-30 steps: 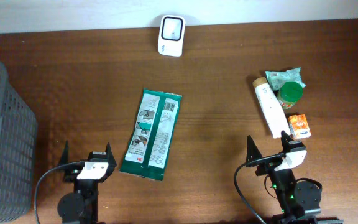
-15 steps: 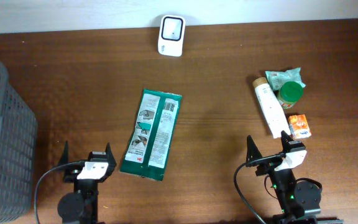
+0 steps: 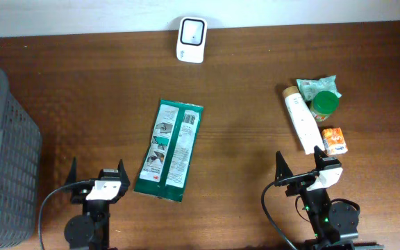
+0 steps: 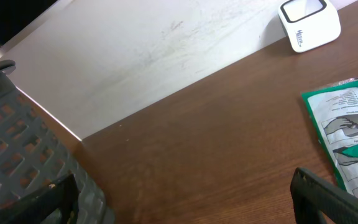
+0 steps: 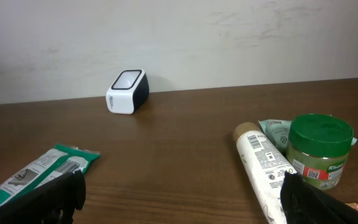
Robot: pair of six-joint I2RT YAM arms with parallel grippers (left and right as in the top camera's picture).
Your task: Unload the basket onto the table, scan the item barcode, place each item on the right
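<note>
Green packet (image 3: pixel 168 150) lay flat at frame centre on the worktop (image 3: pixel 242 90), printed face up, well apart from the scanner (image 3: pixel 191 30) at top centre. Left fingers (image 4: pixel 334 200) and right fingers (image 5: pixel 319 202) were spread wide, grasping nothing. Risk: flat film offers little edge to pinch, so it may slide or buckle; barcode might end up turned away from the scanner window. Overhead gave the full layout; only the right wrist view showed jar (image 5: pixel 321 146) and tube (image 5: pixel 263 165) labels side-on
</note>
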